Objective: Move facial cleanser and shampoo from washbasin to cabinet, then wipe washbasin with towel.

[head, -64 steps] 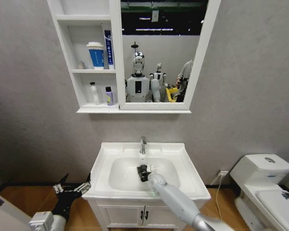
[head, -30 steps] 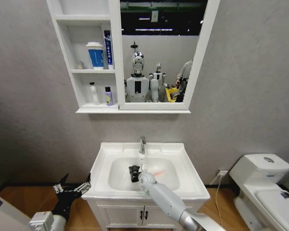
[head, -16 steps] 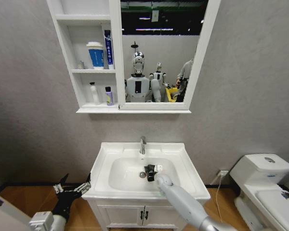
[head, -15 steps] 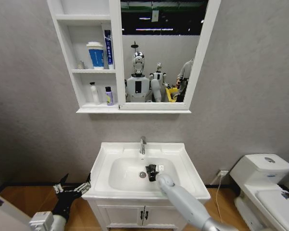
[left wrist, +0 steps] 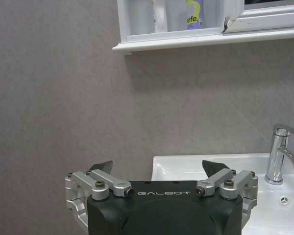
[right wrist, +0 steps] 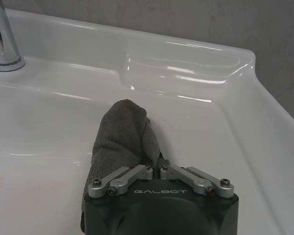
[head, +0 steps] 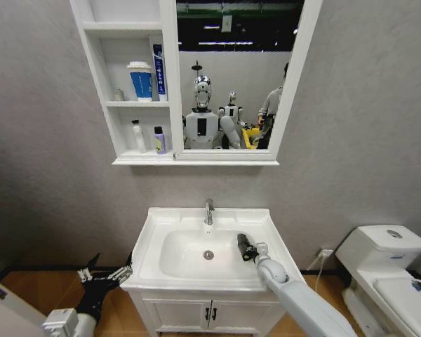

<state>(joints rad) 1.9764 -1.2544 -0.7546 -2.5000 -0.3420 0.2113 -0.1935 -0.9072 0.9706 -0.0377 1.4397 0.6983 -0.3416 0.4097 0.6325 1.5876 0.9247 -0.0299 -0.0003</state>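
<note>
My right gripper (right wrist: 156, 165) clamps the grey towel (right wrist: 123, 134) against the washbasin's (head: 154, 223) right inner slope; my left gripper (left wrist: 158, 169) hangs beside it, spread wide.

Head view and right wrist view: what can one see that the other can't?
The head view alone shows the white wall cabinet with mirror, bottles on its shelves, the white toilet and the left gripper low beside the vanity. The right wrist view alone shows the weave of the dark grey towel and the right gripper shut on it. Both show the white ceramic washbasin, the chrome faucet and the towel against the bowl's right side.
</note>
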